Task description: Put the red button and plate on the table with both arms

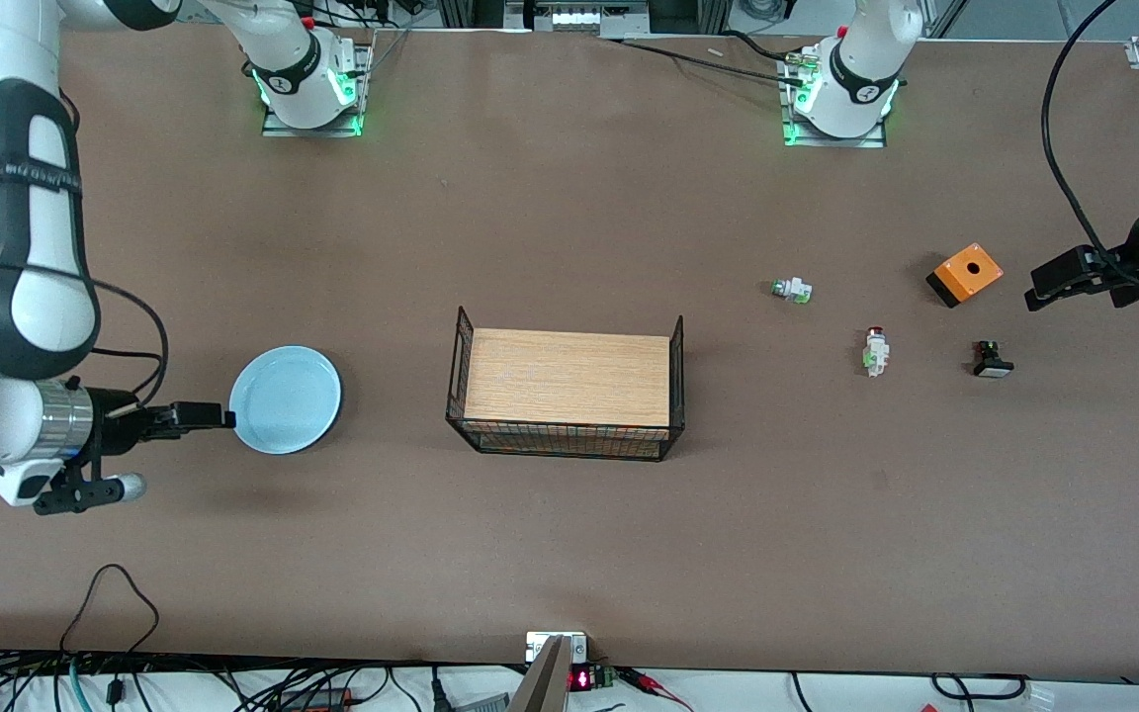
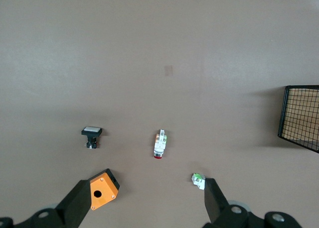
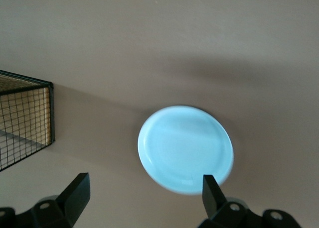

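Front view shows both task items lying on the table (image 1: 569,554), neither held. The plate (image 1: 286,400) rests flat toward the right arm's end, between that edge and the wire rack (image 1: 566,388) at the middle of the worktop. The red button (image 1: 875,351) lies on its side toward the left arm's end, with a white-green part (image 1: 792,289) farther from the front camera, an orange box (image 1: 965,274) nearer the left arm's edge, and a black part (image 1: 991,360) beside it.

Right gripper (image 1: 202,416) sits just beside the plate rim, at the edge facing the right arm's end. Its wrist view shows the fingers (image 3: 213,193) spread wide, with nothing between them — the plate lies apart from both pads.

Left gripper (image 1: 1049,287) hangs near the left arm's edge of the worktop, close to the orange box and well apart from the button. Its fingers (image 2: 215,203) are likewise spread and empty.

Judgement: placement appears complete, since both items rest on the brown surface and both hands are released. The step in hand looks like withdrawal. The next move calls for the right arm to back off cleanly without nudging the plate rim, while the left, already well above the table, stays still.
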You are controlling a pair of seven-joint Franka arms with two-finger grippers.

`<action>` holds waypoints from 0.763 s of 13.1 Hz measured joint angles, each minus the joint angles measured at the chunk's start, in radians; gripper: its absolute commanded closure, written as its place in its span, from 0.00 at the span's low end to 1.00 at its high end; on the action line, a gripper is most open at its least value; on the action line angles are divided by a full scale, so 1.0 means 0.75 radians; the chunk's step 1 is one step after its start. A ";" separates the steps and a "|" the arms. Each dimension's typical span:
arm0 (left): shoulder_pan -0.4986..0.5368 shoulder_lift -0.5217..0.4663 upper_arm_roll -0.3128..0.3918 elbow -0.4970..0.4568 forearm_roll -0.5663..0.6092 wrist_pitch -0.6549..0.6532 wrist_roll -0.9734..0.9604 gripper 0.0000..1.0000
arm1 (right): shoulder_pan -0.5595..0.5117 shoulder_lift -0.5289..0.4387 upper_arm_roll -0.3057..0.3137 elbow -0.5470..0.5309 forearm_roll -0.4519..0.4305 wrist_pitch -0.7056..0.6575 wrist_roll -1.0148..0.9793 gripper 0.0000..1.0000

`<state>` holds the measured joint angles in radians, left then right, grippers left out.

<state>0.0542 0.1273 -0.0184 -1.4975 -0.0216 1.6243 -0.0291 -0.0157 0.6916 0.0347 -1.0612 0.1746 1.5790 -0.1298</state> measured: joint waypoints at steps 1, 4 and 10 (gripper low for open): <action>0.000 0.000 0.000 0.000 0.000 0.000 0.000 0.00 | 0.039 -0.044 0.003 0.012 -0.080 -0.044 0.045 0.00; 0.000 0.000 0.000 0.000 0.000 0.000 0.000 0.00 | 0.196 -0.167 0.006 0.016 -0.268 -0.170 0.112 0.00; 0.000 0.000 0.000 -0.001 0.000 0.000 0.000 0.00 | 0.292 -0.241 0.005 0.015 -0.331 -0.371 0.239 0.01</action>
<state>0.0542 0.1272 -0.0187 -1.4980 -0.0216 1.6243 -0.0291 0.2032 0.5107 0.0383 -1.0501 -0.0734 1.3005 0.0496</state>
